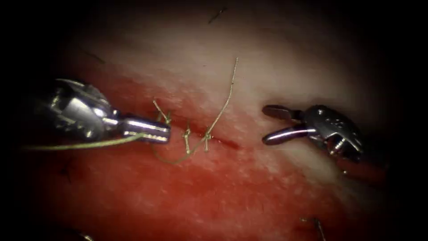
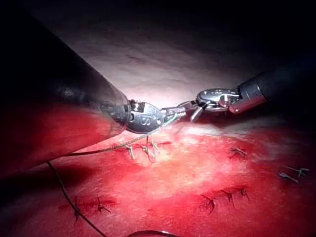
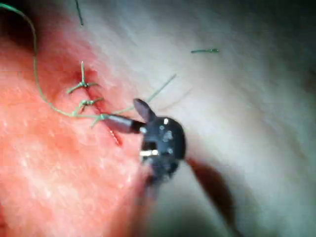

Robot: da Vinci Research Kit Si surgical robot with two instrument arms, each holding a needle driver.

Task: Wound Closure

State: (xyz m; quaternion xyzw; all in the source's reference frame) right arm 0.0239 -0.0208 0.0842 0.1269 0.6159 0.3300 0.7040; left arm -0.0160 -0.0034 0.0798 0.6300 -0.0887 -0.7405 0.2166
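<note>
Endoscope view, left to right: left tool point(image 1: 162, 130) reaching in from the left edge, jaws closed on the thread point(image 1: 84, 143), tip just left of the cut point(image 1: 225, 142); thread running from the jaws out to the left edge, another stretch curving below the tip toward the knots point(image 1: 196, 136) on the cut; loose thread end point(image 1: 227, 96) rising from the rightmost knot up over the pale tissue point(image 1: 285, 62); short open stretch of cut just right of the knots; red fluid point(image 1: 200, 192) spread over the lower tissue; right tool point(image 1: 267, 125) well right of the cut, jaws spread apart, holding nothing, tips pointing left toward the knots; needle not made out, so no telling where it lies or whether it sits in the tissue.

Left wrist view: left tool point(image 2: 177, 113) with thread point(image 2: 103, 148) trailing back beneath the shaft; right tool point(image 2: 193, 114) just beside its tip, jaws parted; stitches point(image 2: 143, 148) under the left tool; further stitched cuts point(image 2: 222, 197) nearer the camera.

Right wrist view: green thread point(image 3: 39, 94) looping to three knots point(image 3: 86, 101); right tool point(image 3: 123, 114) with jaws apart, lower jaw close by the nearest knot; cut thread scrap point(image 3: 205, 50) on the pale tissue.
</note>
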